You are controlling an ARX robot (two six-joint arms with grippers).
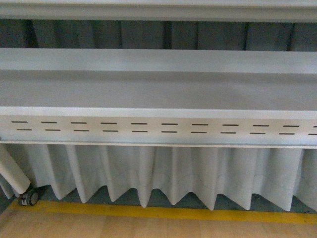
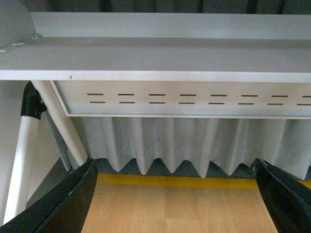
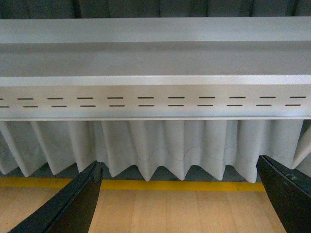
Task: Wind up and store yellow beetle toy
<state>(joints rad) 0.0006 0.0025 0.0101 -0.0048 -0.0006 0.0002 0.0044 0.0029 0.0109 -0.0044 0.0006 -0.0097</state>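
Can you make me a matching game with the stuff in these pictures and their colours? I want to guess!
Things:
1. stripe on the floor
2. pleated curtain
3. left gripper fingers
4. floor

Colours:
A. black
B. light wood
C. yellow
D. pale grey

Pairs: 1-C, 2-D, 3-A, 4-B

I am seeing soft, cool, even light falling from above in all three views. The shelf top is glowing pale while shadow is pooling beneath it over the pleated curtain. Everything is looking slightly hazy, with no harsh glare.
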